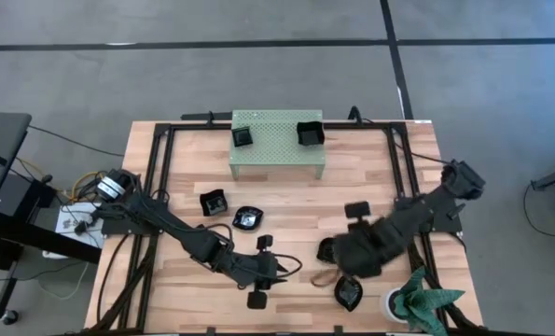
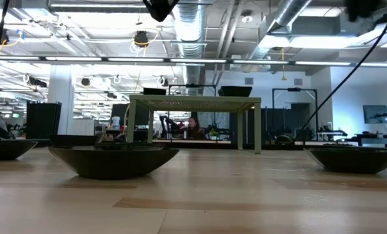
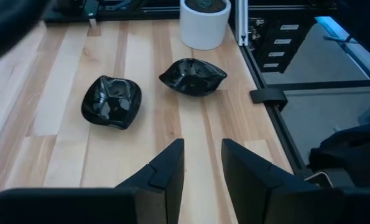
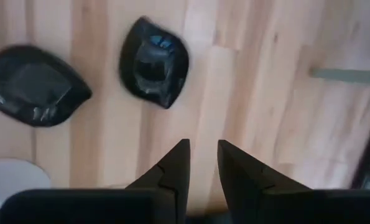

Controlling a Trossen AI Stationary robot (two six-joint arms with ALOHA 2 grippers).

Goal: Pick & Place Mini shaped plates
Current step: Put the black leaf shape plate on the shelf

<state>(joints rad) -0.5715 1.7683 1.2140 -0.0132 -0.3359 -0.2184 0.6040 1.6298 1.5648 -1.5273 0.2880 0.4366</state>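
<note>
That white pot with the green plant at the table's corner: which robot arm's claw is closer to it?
The right one. The right gripper sits just beside the white pot, over the black dishes there. The left gripper is farther off, toward the table's middle.

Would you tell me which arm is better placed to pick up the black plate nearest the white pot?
Probably right: the right gripper hangs open almost above that plate, while the left gripper sits farther off, facing it from the side.

glossy black plates [image 1: 247,219], pale green stand [image 1: 277,140]
</note>
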